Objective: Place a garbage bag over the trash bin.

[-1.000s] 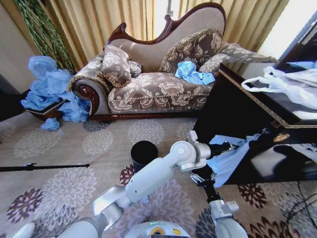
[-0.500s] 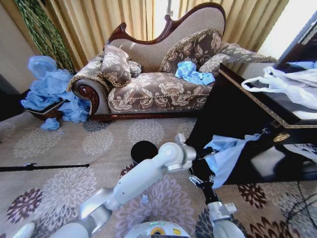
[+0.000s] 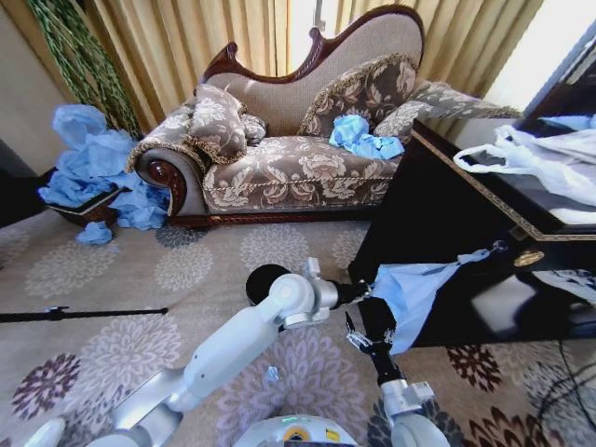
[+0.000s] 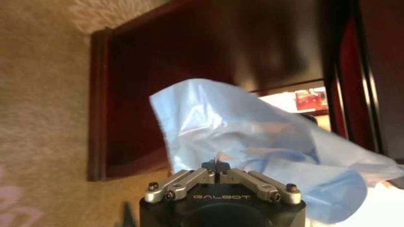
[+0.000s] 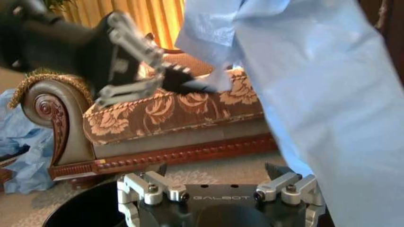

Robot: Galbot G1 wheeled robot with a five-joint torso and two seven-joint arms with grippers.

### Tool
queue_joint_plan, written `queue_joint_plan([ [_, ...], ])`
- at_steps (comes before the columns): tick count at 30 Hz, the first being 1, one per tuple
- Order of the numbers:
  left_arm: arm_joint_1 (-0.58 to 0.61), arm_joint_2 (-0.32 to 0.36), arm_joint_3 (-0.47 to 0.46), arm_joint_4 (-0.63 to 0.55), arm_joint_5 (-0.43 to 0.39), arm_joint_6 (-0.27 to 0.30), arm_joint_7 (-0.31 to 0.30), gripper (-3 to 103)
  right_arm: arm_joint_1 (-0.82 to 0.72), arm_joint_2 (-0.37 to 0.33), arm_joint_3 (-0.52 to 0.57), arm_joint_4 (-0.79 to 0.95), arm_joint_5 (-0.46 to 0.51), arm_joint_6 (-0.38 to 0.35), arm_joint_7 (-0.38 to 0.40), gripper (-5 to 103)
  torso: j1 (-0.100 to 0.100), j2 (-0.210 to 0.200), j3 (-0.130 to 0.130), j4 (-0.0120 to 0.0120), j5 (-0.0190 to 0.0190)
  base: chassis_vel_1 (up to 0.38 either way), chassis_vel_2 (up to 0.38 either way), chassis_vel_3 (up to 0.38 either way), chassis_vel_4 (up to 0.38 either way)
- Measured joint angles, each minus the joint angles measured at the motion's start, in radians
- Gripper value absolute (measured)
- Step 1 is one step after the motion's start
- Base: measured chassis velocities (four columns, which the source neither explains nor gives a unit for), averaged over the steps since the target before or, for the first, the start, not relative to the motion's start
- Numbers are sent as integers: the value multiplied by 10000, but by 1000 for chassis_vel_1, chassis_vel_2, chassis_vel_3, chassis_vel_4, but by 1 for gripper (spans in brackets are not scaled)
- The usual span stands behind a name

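Left gripper [image 4: 216, 166] reaching out across the front, fingers pinched tight on the garbage bag [image 4: 252, 142]; right gripper [image 5: 218, 171] just below it, pointing up, fingers spread apart

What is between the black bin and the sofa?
In the head view, just bare flowered carpet lies between the trash bin and the sofa. The left arm's wrist covers part of the bin.

Light-blue translucent garbage bag [image 3: 414, 284], wrinkled, stretched in mid-air; small black trash bin [image 3: 262, 282] upright on carpet just beside it.
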Motion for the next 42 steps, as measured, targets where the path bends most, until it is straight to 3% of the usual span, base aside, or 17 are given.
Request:
queue_joint_plan([
  [2,75,139,-87,-75,9,91,34,0,0,13,-21,-6,-18,0,1,100,0,0,0,1,-1,0,0,0,0],
  [6,723,1085,-1045,-502,188,907,325,0,4,79,-280,-51,-158,9,7,100,0,0,0,0,-2,0,0,0,0],
  [10,1092,1594,-1489,-694,187,1192,432,0,21,109,-389,-76,-215,15,21,100,0,0,0,0,-2,0,0,0,0],
  [12,1662,2329,-1997,-964,257,1559,746,0,26,133,-506,-92,-278,27,24,100,0,0,0,2,0,0,0,0,0],
  [18,2685,3276,-2855,-1357,772,1899,1469,0,9,166,-683,-122,-395,56,26,100,0,0,-1,1,0,0,0,0,0],
  [20,3231,3753,-3395,-1502,1334,2034,2020,0,2,181,-792,-144,-459,72,26,100,0,0,-1,0,0,0,0,0,0],
  [27,4104,4510,-4052,-1515,2787,1977,3226,0,-72,287,-1001,-151,-629,173,25,100,0,0,-1,1,1,0,0,0,0],
  [32,4214,4642,-4283,-1290,3590,1728,3674,0,-273,363,-1180,-137,-745,301,-158,100,0,0,-1,0,2,0,0,0,0],
  [42,3657,4604,-4425,-1424,3893,1136,3805,0,-281,231,-1265,-535,-897,528,-476,100,0,0,1,0,4,0,0,0,0],
])
